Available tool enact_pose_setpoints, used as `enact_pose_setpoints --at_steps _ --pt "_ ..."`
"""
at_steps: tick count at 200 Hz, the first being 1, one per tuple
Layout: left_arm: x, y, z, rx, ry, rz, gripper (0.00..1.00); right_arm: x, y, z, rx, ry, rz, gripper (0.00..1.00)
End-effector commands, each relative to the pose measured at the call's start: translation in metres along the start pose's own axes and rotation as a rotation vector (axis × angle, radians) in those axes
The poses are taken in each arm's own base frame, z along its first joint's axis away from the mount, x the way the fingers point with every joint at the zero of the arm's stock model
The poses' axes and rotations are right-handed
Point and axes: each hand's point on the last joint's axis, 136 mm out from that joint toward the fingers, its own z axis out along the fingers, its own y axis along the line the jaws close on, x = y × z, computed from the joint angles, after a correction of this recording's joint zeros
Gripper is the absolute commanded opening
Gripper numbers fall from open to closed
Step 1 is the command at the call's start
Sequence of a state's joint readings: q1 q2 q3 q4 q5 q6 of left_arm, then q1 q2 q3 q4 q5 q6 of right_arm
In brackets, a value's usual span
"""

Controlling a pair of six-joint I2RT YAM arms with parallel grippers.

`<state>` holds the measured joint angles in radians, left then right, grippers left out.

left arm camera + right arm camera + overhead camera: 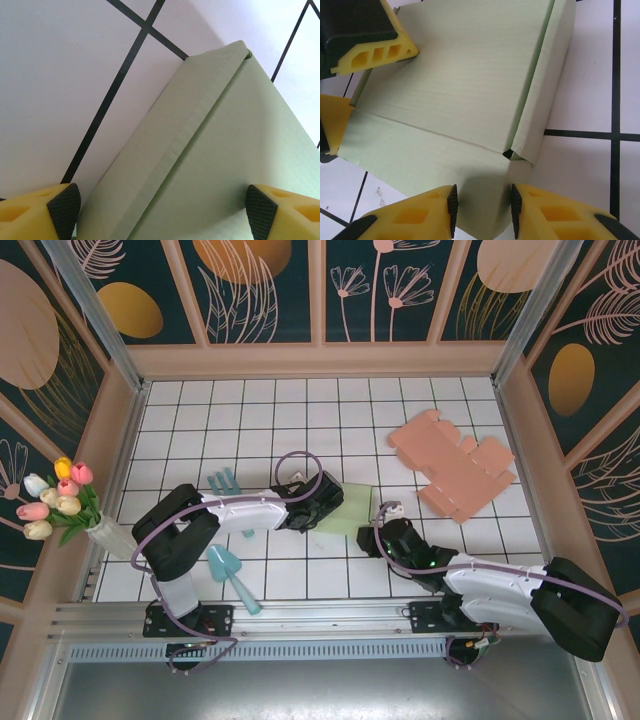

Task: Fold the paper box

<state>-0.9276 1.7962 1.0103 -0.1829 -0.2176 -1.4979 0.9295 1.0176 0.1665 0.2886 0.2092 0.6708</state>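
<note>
The matte, pale-green paper box is lying flat and creased toward the table's near edge. The left gripper is straddling it, jaws wide apart. The right gripper is standing narrowed over a flap, and I cannot tell whether it has hold of it.

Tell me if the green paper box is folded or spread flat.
Partly folded: the green box has edge flaps creased over, seen from both wrists.

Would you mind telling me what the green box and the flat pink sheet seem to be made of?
The green box looks like thin matte paperboard: faint grain, crisp creases, overlapping flaps. The flat pink sheet looks like similar matte die-cut card, judging by its notched tabs, though it is too small to be sure.
</note>
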Motion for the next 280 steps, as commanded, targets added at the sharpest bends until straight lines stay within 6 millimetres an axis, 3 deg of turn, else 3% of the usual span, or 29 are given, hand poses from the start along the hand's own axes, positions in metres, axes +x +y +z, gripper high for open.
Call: enact_pose_setpoints --at_steps 1,70,123,127,161,280 --pt "0.0 0.047 0.012 -0.157 -0.008 0.009 0.86 0.002 -0.003 0.001 0.011 -0.012 -0.024 0.35" --pt "-0.001 0.047 0.012 -0.159 -0.01 0.008 0.86 0.005 -0.004 0.005 0.015 -0.002 -0.033 0.34" --pt "-0.001 0.048 0.013 -0.159 -0.011 0.009 0.86 0.009 -0.016 0.009 0.069 -0.003 -0.054 0.33" --pt "0.0 0.058 0.014 -0.181 -0.01 0.012 0.86 0.01 -0.017 0.009 0.072 -0.002 -0.056 0.33" --pt "0.001 0.06 0.016 -0.186 -0.009 0.012 0.86 0.012 -0.025 0.012 0.098 -0.013 -0.066 0.3" --pt "0.005 0.062 0.021 -0.195 0.008 0.023 0.86 -0.008 -0.024 0.016 0.118 -0.112 -0.11 0.31"
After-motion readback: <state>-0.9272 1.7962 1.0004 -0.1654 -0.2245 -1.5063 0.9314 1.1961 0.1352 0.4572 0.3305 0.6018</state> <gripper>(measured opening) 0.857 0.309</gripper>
